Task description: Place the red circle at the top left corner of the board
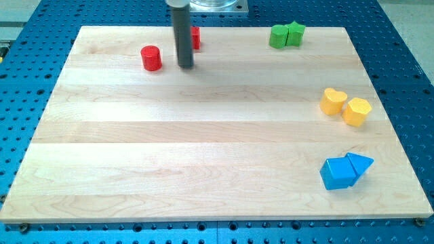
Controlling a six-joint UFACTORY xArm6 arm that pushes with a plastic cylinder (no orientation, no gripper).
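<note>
The red circle (151,58), a short red cylinder, stands on the wooden board (203,149) near the view's top left, some way in from the corner. My tip (186,66) rests on the board just to the right of the red circle, with a small gap between them. A second red block (195,37) sits behind the rod near the top edge; the rod hides most of it, so its shape cannot be made out.
Two green blocks (285,35) touch each other at the top right. Two yellow blocks (345,106) sit together at the right edge. A blue cube (338,173) and a blue triangle (360,163) touch at the lower right.
</note>
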